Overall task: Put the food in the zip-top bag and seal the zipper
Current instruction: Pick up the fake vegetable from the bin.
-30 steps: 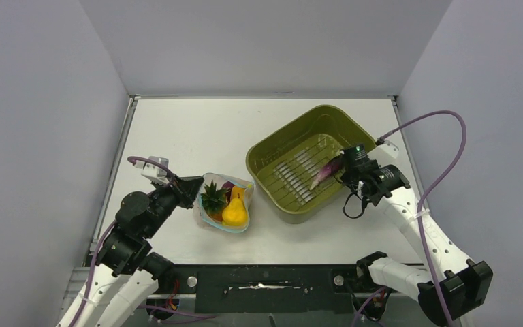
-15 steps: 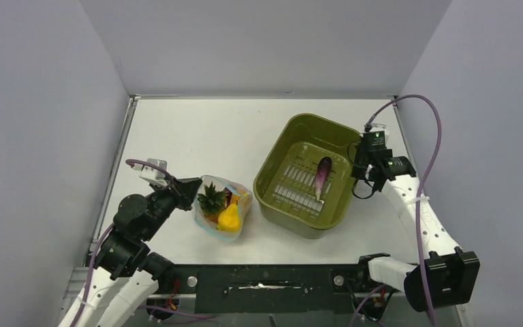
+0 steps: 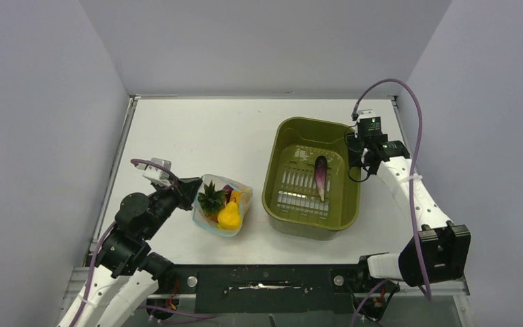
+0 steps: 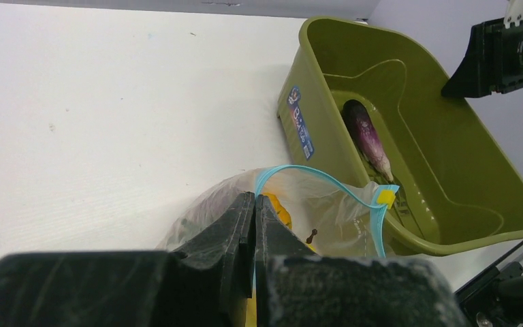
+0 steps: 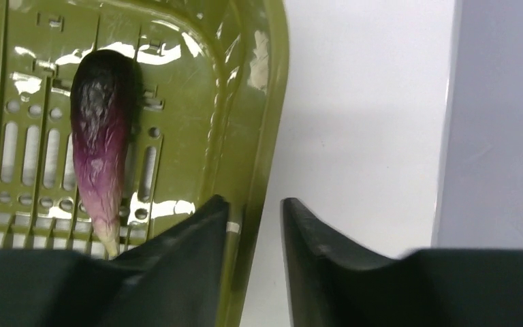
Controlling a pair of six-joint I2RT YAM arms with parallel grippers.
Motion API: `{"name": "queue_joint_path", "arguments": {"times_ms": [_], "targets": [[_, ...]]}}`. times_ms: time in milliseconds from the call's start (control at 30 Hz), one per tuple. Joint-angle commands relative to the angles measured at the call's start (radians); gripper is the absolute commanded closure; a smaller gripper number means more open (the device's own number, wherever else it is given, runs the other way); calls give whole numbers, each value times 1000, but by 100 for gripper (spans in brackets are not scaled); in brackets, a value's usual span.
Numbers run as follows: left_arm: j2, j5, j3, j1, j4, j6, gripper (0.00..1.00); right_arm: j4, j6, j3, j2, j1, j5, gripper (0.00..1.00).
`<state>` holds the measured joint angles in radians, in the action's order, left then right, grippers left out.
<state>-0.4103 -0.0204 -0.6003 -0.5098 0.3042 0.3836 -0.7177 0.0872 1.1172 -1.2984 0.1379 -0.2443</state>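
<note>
Bag [image 4: 327, 204] pinched by left fingers [image 4: 235, 225] | right fingers [image 5: 197, 235] straddle basin rim [image 5: 272, 102]

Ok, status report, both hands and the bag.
Left hand shut on bag edge. Right hand open, straddling basin rim. Eggplant lies in basin, bag unsealed.

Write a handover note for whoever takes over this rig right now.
Left claw: shut on the near edge of the zip-top bag, whose mouth stands open.
Right claw: open, straddling the right wall of the olive basin.
Done: the green-topped fruit and yellow piece are in the bag; other pieces are partly hidden.
Left: the purple eggplant lies in the basin. Bag it, then press the teal zipper shut.
</note>
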Motion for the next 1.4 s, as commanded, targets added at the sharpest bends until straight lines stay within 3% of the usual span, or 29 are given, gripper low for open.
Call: {"name": "queue_joint_path", "arguments": {"times_ms": [0,133,233,467,833,1367], "targets": [[30,8,-14,-3,-65,-78,100,13,-3,98,-24,-6,-98,53],[35,19,-1,-3,-98,-115,100,-29,102,159,-30,-6,-99,40],[24,34,9,-3,-121,-123,100,-68,198,216,-39,-3,-99,37],[9,62,-2,-3,-115,-103,100,-46,306,294,-6,63,-71,39],[85,51,4,-3,-47,-44,100,32,435,195,-50,241,-143,48],[60,56,-53,-3,-8,-28,100,223,374,86,-292,312,-299,41]]}}
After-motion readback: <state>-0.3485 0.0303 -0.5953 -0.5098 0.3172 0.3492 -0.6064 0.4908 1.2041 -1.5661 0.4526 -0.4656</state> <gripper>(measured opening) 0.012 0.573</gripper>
